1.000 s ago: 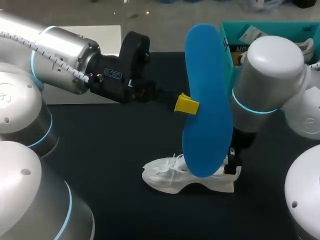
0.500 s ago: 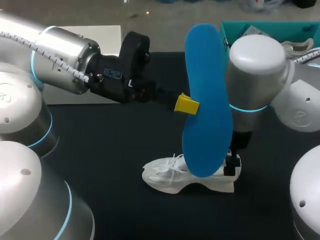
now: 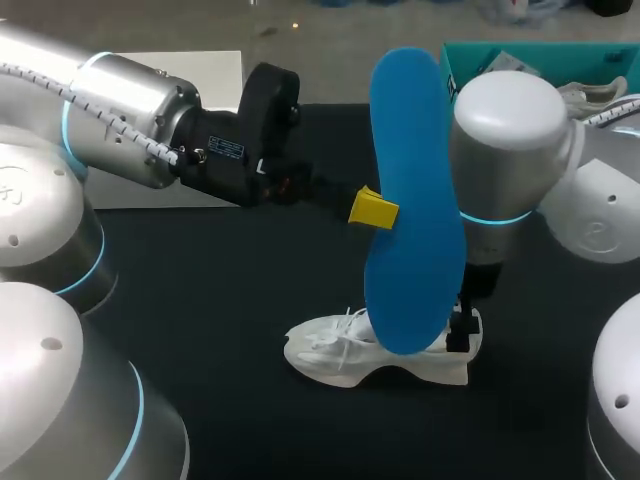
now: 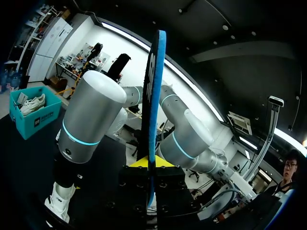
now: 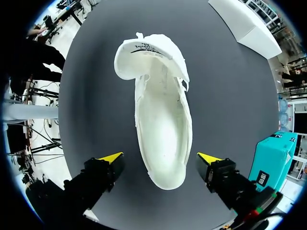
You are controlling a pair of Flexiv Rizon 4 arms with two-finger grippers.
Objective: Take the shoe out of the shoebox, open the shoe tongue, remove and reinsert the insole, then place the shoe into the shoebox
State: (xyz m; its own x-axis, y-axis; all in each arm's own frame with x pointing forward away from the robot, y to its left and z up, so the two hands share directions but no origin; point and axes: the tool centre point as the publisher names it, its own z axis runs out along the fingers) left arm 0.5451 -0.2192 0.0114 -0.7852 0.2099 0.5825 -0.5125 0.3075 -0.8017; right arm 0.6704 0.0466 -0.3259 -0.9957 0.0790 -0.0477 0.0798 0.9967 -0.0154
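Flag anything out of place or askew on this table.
The blue insole stands upright in the air, clamped in the left gripper, not inside the white shoe. The shoe lies empty, tongue folded forward, the open right gripper straddling its heel. Nothing looks damaged.

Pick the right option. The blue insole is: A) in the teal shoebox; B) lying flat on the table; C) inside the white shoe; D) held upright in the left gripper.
D: the left gripper clamps the insole on edge, and the right wrist view shows the shoe empty inside.
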